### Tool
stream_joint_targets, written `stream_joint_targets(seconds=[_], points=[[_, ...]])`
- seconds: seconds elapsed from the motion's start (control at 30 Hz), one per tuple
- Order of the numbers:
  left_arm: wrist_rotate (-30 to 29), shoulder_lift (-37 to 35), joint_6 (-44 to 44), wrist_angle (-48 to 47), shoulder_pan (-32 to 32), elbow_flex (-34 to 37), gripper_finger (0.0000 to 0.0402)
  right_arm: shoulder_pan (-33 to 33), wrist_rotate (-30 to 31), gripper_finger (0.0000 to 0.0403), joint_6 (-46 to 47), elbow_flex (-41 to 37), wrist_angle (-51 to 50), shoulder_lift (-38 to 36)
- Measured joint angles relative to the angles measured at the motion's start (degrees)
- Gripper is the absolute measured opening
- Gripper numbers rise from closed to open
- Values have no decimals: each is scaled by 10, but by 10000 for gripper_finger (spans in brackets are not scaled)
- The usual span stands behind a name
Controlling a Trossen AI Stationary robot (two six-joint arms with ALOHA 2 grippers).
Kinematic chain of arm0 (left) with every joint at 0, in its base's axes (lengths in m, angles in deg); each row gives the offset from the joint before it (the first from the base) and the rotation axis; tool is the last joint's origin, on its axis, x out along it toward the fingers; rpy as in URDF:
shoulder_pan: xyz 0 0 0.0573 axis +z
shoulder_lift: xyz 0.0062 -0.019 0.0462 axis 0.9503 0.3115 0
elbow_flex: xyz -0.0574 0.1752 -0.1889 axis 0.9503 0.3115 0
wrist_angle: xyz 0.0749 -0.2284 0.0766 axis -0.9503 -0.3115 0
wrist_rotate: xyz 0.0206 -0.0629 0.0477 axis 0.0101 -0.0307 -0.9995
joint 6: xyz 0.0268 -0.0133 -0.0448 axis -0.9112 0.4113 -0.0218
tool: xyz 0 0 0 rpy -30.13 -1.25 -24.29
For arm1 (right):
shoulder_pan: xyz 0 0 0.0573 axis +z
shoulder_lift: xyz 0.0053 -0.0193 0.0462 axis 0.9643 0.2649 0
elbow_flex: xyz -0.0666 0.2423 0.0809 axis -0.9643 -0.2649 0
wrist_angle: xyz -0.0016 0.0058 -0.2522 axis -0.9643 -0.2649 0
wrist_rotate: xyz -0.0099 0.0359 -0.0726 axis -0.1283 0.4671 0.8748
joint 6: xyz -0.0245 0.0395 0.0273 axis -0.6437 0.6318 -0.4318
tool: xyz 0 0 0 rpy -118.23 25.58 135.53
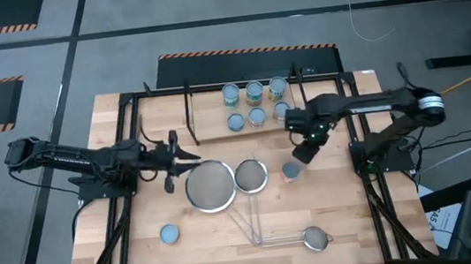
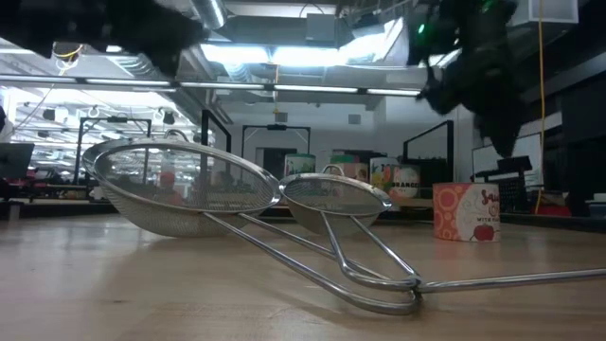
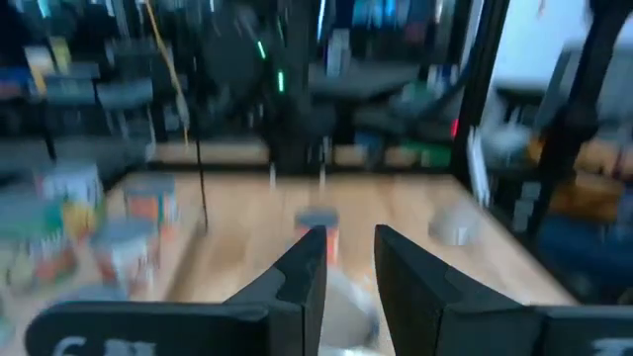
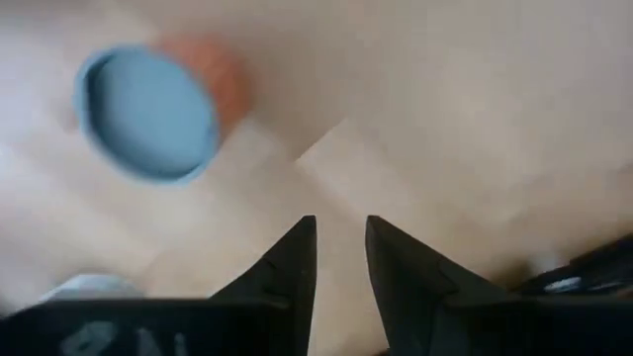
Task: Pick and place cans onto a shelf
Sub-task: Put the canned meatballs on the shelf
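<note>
Cans: six (image 1: 254,103) grouped on the shelf (image 1: 208,126) at the far side of the counter (image 1: 353,225), in two rows of three, pale blue-grey tops up. Seventh can (image 1: 291,172), orange-red label, upright on the bare counter just right of the medium strainer (image 1: 250,176), not on the shelf. Same can seen in the low view (image 2: 466,211) right of the strainer bowls, and from above in the right wrist view (image 4: 148,111), apart from the fingers. Eighth can (image 1: 169,235) alone on the near-left part of the counter, well apart from the rest.

Right gripper (image 1: 305,153) hanging over the counter between the shelf and the orange-red can, just beside that can, clear of it. Fingers (image 4: 292,262) parted by a narrow gap, nothing but bare wood between them. Empty.

Left gripper (image 1: 187,158) at mid-counter left, pointing toward the large strainer (image 1: 210,188), tips just at its far rim. Fingers (image 3: 307,267) slightly apart, nothing held.

Three steel mesh strainers on the counter: large and medium bowls side by side, long handles crossing toward the near edge; small strainer (image 1: 316,239) near the front right.
</note>
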Motion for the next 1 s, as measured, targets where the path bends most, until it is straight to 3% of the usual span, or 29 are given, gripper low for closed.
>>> stream_joint_targets(seconds=[0.13,0.27,0.57,0.83,1.0], points=[[-2,27,0,118,0,0,82,27,122,95,3,-34,15,-54],[-8,76,-8,167,0,-26,82,43,178,95,34,-101,60,-98],[-20,252,-41,135,19,-191,82,53,182,95,8,-224,207,-130],[38,423,-30,-24,61,-384,82,53,182,95,-35,-299,372,-129],[85,530,-29,-64,69,-483,82,53,182,95,-59,-318,441,-129]])
